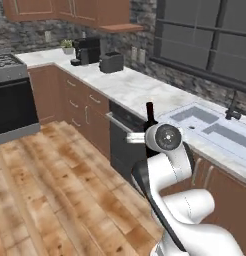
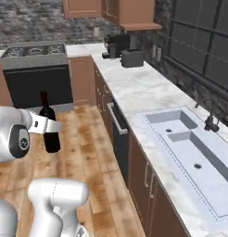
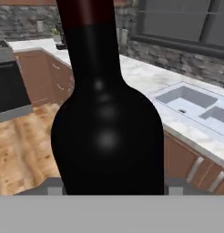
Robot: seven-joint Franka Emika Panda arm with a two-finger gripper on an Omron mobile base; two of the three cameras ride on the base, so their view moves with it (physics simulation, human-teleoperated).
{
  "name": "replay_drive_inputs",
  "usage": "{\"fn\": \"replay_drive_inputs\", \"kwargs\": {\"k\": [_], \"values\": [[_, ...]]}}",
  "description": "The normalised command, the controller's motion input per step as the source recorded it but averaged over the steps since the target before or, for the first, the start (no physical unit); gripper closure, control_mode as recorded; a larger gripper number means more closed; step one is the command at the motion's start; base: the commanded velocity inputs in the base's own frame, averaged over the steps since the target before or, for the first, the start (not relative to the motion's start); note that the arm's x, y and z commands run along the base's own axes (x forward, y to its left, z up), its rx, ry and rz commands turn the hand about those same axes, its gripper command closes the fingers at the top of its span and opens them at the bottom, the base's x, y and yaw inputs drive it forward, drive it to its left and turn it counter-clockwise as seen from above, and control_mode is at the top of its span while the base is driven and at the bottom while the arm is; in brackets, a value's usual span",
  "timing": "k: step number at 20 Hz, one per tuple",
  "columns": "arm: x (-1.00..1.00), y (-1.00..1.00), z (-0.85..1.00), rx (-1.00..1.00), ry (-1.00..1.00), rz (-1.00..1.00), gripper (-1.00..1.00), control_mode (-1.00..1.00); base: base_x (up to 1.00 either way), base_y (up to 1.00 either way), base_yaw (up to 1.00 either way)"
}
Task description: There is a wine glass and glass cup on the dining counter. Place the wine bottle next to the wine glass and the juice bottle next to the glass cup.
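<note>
From the left base view, the wine bottle (image 1: 149, 113) is mostly hidden behind the arm's round white joint; only its slim black neck and dark top rise above it, in front of the sink counter (image 1: 130, 87). The claw itself is hidden there. On that counter a toaster (image 1: 111, 62) and a coffee machine (image 1: 87, 50) stand near the far corner, with a small potted plant (image 1: 68, 46) behind them against the stone wall. The double sink (image 1: 215, 125) is sunk into the counter's near end under the window, its faucet (image 1: 233, 109) at the back edge. The stove (image 1: 9, 92) is cut off by the left edge.

From the right base view, the bottle stands upright in mid-air over the wooden floor (image 2: 83, 139), well apart from the counter's front edge. The gripper (image 2: 47, 125) pinches it around the shoulder, a pale finger crossing its front; the bottle's base hangs free below. The white hand shows between the arm's joint and the bottle. The stove fills the far side, and the dishwasher handle (image 2: 117, 118) runs along the cabinet front.

From the hand view, the bottle blocks the middle, its top cut off by the upper edge and its base by the bottom. The finger tips (image 3: 53, 190) barely show at either side of its body, pressed against it. Sink and counter appear to the right.
</note>
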Motion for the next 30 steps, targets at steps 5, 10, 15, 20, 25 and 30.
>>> {"fn": "replay_drive_inputs", "kwargs": {"k": [5, 10, 15, 20, 25, 30], "values": [[0.00, 0.00, 0.00, 0.00, 0.00, 0.00, 1.00, 1.00, 0.00, 0.21, 0.94], [0.00, 0.00, 0.00, 0.00, 0.00, 0.00, 1.00, 1.00, 0.13, 0.52, 0.57], [0.00, 0.00, 0.00, 0.00, 0.00, 0.00, 1.00, 1.00, 0.25, 0.66, 0.37], [0.00, 0.00, 0.00, 0.00, 0.00, 0.00, 1.00, 1.00, 0.24, 0.71, 0.33], [0.00, 0.00, 0.00, 0.00, 0.00, 0.00, 1.00, 1.00, 0.44, 0.84, 0.11], [0.00, 0.00, 0.00, 0.00, 0.00, 0.00, 1.00, 1.00, 0.55, 0.90, 0.01]]}}
